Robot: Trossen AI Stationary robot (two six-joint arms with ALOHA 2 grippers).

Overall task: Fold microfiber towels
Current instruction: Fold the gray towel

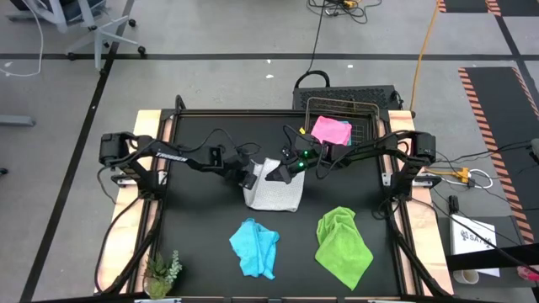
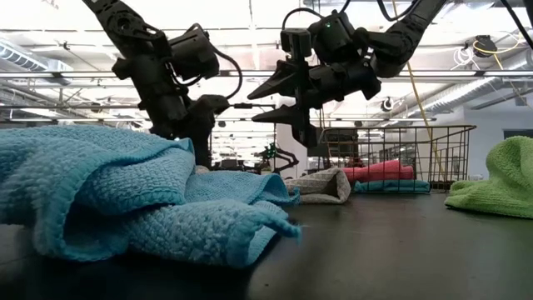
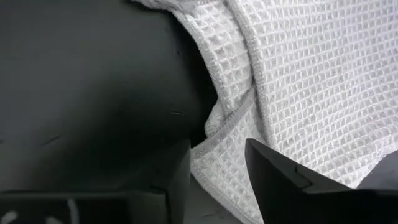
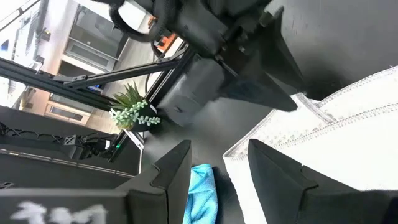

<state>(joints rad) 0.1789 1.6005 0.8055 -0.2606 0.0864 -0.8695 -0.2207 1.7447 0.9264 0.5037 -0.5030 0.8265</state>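
Both grippers hover with fingers apart, left gripper low at the edge of the white-grey waffle-weave microfiber towel, right gripper above it

Robotics lab or workshop, open hall with exposed ceiling beams, taped concrete floor, trailing cables

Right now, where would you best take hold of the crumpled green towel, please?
Probably the green towel at its pointed corner nearest the table's front edge, coming from above: that corner lies spread out and flat, while the far end is bunched into thick folds, harder to pinch as a single layer.
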